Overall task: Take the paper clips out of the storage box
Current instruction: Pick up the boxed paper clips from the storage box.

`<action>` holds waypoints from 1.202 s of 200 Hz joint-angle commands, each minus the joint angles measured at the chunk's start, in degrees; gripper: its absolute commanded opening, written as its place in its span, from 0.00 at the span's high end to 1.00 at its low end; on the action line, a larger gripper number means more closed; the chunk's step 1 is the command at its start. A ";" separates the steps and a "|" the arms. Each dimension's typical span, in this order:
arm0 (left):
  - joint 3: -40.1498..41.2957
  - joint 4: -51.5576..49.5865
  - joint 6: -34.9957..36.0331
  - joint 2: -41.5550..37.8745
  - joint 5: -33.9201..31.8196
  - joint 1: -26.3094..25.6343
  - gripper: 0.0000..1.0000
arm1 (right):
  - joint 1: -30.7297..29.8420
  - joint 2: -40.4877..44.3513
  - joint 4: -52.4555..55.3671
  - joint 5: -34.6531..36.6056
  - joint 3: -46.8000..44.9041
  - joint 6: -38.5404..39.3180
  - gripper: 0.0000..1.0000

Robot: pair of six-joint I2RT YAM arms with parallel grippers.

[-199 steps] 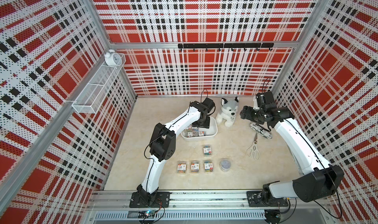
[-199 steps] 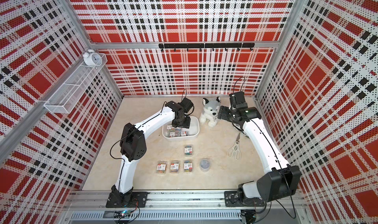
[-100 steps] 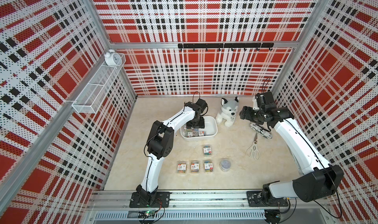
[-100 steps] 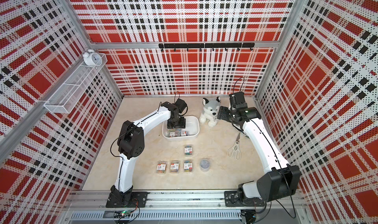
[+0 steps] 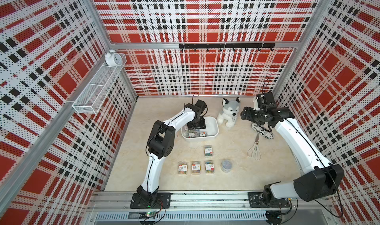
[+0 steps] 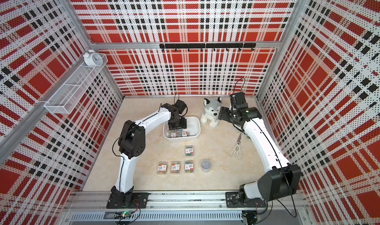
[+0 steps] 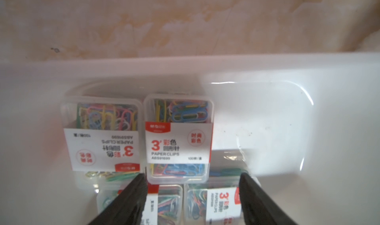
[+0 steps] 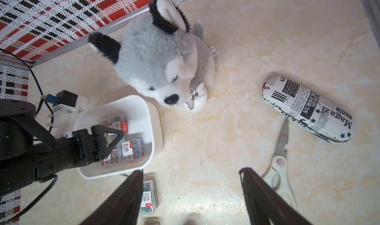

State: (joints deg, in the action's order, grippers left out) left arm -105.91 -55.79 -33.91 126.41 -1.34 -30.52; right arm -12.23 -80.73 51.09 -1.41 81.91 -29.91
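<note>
The left hand (image 7: pixel 192 175) reached down into the storage box (image 5: pixel 216 129), its fingers spread wide and gripping nothing. Four cases of paper clips (image 7: pixel 177 139) lay inside, crowded toward the box's left end, and the fingertips hovered over the two nearest the wrist camera; whether they touched them could not be told. The box sat toward the rear edge of the desk (image 5: pixel 236 182), somewhat left of its middle, with a plush dog (image 5: pixel 228 113) just beside its right end. Four more cases (image 5: pixel 196 167) already lay on the desk: three in a row nearer the front edge and one between that row and the box. A round tub (image 5: pixel 226 165) of grey contents stood just right of the row. The right hand (image 8: pixel 191 170) hung near the rear right corner, fingers apart and empty, above bare desk, with scissors (image 8: pixel 279 172) and a newsprint-patterned case (image 8: pixel 308 108) close by
</note>
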 commanded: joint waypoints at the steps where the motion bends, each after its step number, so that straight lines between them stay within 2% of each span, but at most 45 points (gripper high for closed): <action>1: 1.05 0.46 -0.37 0.85 -0.65 0.63 0.27 | 0.10 -0.66 -0.35 -0.31 1.85 -0.24 0.20; 240: -3.47 -0.37 1.56 5.73 0.83 -0.77 0.28 | 0.10 -0.39 -1.52 -0.62 0.70 -0.94 0.20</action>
State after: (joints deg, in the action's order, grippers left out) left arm -108.25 -55.77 -32.93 131.22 -0.27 -30.81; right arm -12.23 -81.69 50.68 -1.78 82.96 -30.37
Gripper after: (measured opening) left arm 0.718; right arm 0.798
